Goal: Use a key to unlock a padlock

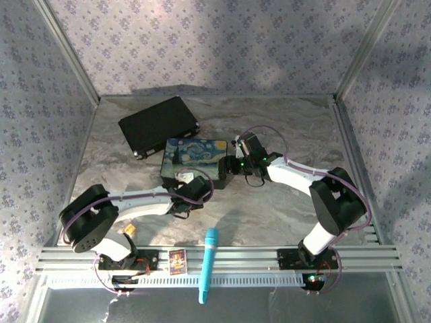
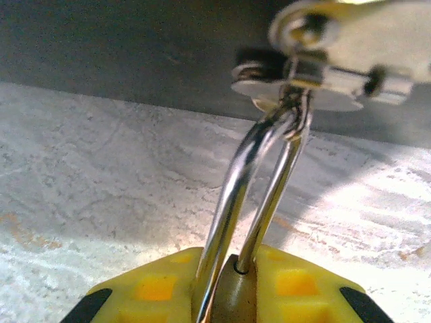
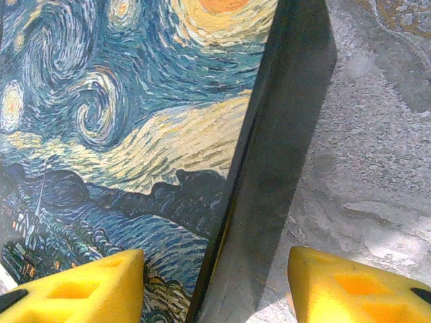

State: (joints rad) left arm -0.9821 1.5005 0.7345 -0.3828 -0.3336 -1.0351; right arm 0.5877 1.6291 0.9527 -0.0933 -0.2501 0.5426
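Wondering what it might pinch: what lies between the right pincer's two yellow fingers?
The blue swirl-painted box: in the right wrist view its top edge and dark side wall run between the fingers of the right pincer, bare table beside it.

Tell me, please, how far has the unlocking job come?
Done: the left gripper grips the padlock, hooked through the latch of the box. In hand: the open right gripper straddles the box's side edge. Left: unhooking the open padlock from the latch.
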